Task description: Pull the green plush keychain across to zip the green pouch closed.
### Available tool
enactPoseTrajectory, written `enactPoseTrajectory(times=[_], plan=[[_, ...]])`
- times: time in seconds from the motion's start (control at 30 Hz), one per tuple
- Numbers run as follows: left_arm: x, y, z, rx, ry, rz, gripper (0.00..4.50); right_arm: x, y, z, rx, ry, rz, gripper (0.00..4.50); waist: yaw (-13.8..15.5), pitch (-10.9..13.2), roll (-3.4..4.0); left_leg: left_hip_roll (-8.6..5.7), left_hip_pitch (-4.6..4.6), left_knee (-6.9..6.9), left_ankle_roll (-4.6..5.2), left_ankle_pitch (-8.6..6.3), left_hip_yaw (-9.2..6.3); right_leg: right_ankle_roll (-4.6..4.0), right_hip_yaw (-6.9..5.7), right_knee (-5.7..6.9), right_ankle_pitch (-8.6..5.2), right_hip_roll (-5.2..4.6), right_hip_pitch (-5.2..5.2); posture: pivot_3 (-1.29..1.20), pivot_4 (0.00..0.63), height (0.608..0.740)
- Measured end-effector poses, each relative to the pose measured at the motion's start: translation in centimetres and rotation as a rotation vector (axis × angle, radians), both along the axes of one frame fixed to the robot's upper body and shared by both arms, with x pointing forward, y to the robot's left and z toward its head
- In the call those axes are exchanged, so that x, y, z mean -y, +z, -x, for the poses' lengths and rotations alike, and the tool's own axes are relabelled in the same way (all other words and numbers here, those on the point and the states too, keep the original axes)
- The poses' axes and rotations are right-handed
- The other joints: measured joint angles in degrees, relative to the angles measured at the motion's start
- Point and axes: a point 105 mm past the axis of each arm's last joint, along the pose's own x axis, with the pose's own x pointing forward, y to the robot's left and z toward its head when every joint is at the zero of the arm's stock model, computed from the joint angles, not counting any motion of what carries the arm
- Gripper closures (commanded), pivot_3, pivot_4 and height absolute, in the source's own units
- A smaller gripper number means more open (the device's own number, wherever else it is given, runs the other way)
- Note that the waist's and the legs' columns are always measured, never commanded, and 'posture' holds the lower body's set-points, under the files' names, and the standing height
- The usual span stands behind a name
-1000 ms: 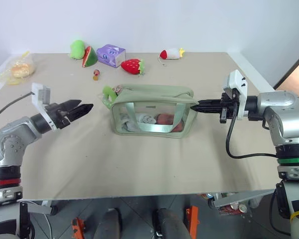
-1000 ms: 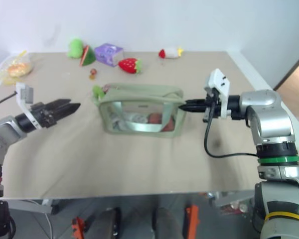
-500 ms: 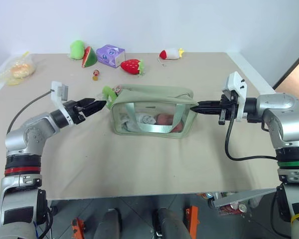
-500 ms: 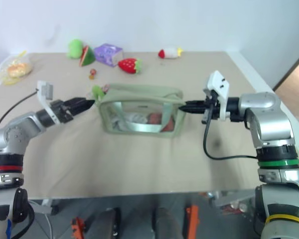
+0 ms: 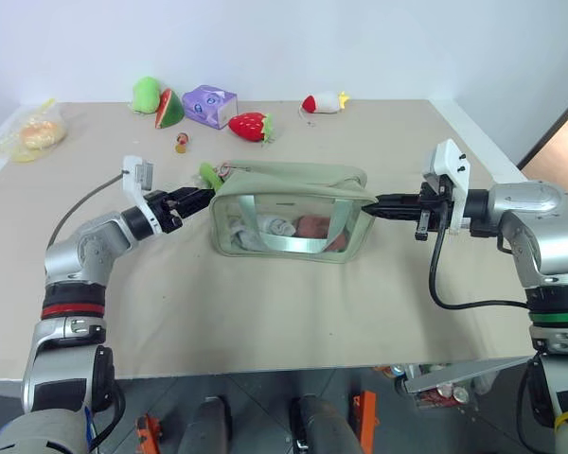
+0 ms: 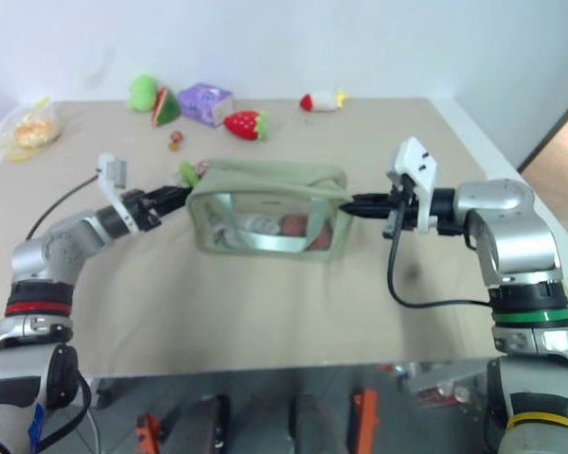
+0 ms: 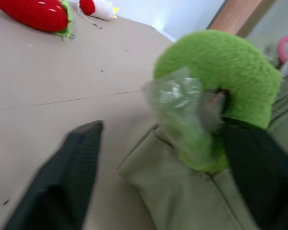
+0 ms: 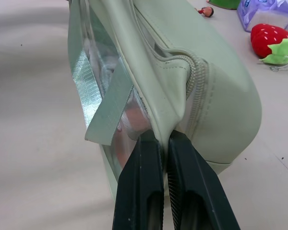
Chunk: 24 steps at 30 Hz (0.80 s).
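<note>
The sage-green pouch (image 5: 293, 180) stands mid-table, its clear side panel facing me and its zip running along the top. The small lime-green plush keychain (image 5: 206, 174) sits at the pouch's left end. My left gripper (image 5: 204, 195) reaches in level from the left. In the left wrist view its fingers (image 7: 72, 167) stand apart on either side of the keychain (image 7: 216, 72), open. My right gripper (image 5: 377, 202) is shut on the pouch's right end, and the right wrist view shows the fingers (image 8: 144, 191) pinching the fabric edge below the zip of the pouch (image 8: 221, 96).
At the back of the table lie a green plush with a watermelon slice (image 5: 156, 99), a purple box (image 5: 211, 105), a red strawberry plush (image 5: 250, 126) and a red-and-white toy (image 5: 324, 102). A plastic bag (image 5: 33, 130) rests at the far left edge.
My left arm has swung right and forward from open table to the pouch's left end, and its fingers now flank the keychain, closer together than before. The right gripper has kept its hold.
</note>
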Motion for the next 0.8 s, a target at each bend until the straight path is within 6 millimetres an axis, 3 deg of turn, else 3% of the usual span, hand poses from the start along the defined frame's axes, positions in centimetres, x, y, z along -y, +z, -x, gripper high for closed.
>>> enactPoseTrajectory(times=[0.23,0.6,0.67,0.8], plan=[[0.2,0.1,0.1,0.006,-0.014,0.003,4.36,0.0,-0.1,0.0,0.0,-0.002,-0.001,4.5,0.0,0.0,0.0,0.0,0.0,0.01,0.0,0.0,0.0,0.01,0.0,0.0,0.0,0.0,0.0,0.0,0.15,0.74],[0.0,0.5,0.2,0.02,-0.012,0.011,4.46,-0.1,-0.1,0.0,0.011,0.005,-0.003,4.5,0.0,0.0,0.0,0.0,0.0,0.01,0.0,0.0,-0.01,0.0,0.0,0.0,0.01,0.01,0.0,0.0,0.15,0.74],[-0.6,1.1,-0.1,0.039,0.027,0.025,4.46,-0.1,-0.1,0.0,0.013,0.007,-0.003,4.5,-0.1,0.0,0.0,0.01,0.0,0.01,0.0,0.0,-0.01,-0.01,0.0,0.0,0.01,0.02,-0.01,0.0,0.15,0.74],[-0.9,4.9,-0.9,0.138,0.071,0.049,4.46,0.0,-0.2,-0.1,0.011,0.005,-0.005,4.5,-0.1,0.0,-0.01,-0.01,0.0,0.04,0.02,0.01,-0.01,0.03,0.02,0.0,0.03,0.02,0.02,0.0,0.15,0.74]])
